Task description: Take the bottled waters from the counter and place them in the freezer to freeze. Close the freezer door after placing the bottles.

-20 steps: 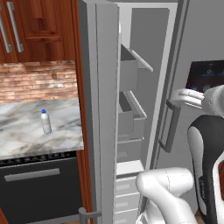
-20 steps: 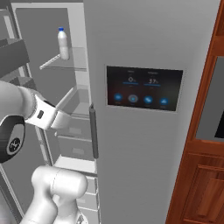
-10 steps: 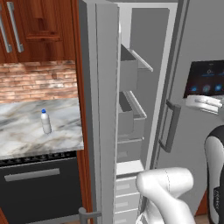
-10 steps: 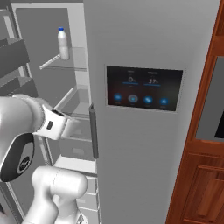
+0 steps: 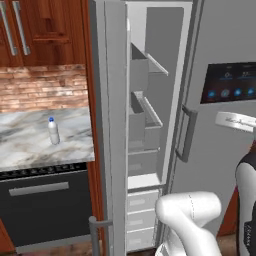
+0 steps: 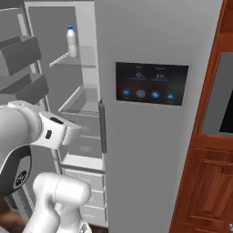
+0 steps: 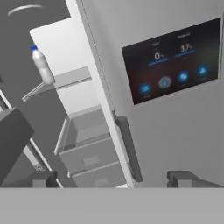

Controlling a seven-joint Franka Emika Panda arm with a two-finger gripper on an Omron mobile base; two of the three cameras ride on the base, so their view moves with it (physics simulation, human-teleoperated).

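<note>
Freezer (image 6: 68,100) work is half done by the look of it: one bottled water (image 6: 72,42) stands upright on an upper shelf (image 6: 73,63) inside the open compartment, and we see it again in the hand view, tilted by the camera's roll. The second bottle (image 5: 53,131) stands upright on the marble tabletop (image 5: 30,145), well apart from the freezer, with the open freezer door (image 5: 112,125) between it and our arm. Our jaws (image 7: 111,178) stand wide and hold nothing; the two dark tips point toward the handle (image 7: 127,148) of the dispenser door (image 6: 154,109) and the freezer drawers (image 7: 87,153). We judge the step in hand to be going for the remaining bottle. To do it well, we want to bring the arm clear of the compartment without brushing the shelf that carries the first bottle, since a knock could topple it. The open door panel juts out between us and the tabletop, so the base or the arm has to go round its edge rather than across it, and the door bins (image 5: 142,117) should be left alone. At the bottle, we should come in level, jaws wide, and close on the body below the blue cap, where the sides look straight, so it does not tip. The door should stay open until that bottle is in.
</note>
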